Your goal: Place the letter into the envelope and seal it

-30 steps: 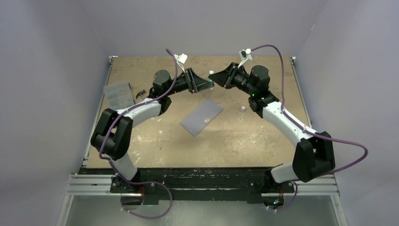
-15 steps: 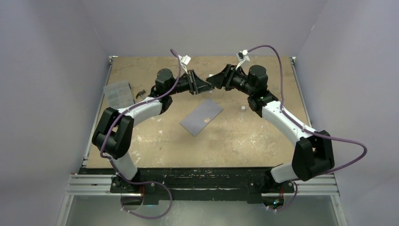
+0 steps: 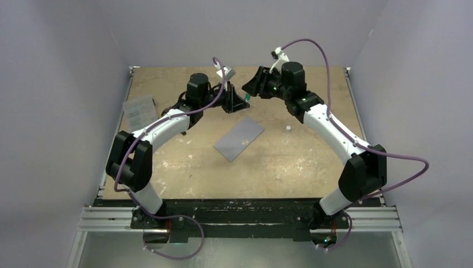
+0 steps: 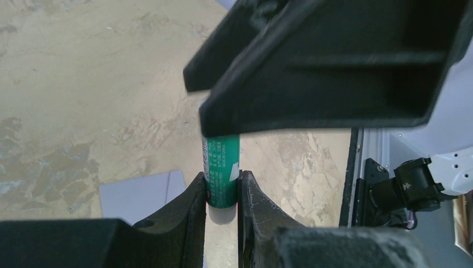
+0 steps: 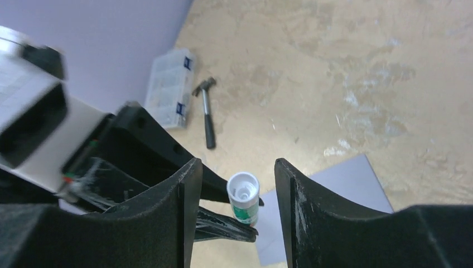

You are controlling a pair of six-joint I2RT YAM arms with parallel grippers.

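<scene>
Far left on the bench (image 3: 184,162): a clear ribbed plastic box (image 3: 139,110) and a small hammer (image 3: 165,113) with a dark handle. Left of centre, the left end effector (image 4: 222,181) has narrowed within the last second and now pinches a glue stick (image 4: 222,156), a slim cylinder with a green label and a white end, raised above the far bench. Just nearer lies the envelope (image 3: 239,138), a flat, matte grey-blue rectangle that has not moved. The letter is not visible and is probably already inside. Right of centre, the right end effector (image 5: 235,173) has swung in to meet the stick and has widened. Its fingers now flank the white top without touching it. This suggests that sealing is in preparation. Further right, a small white piece (image 3: 288,128) rests on the mottled tan surface.
</scene>
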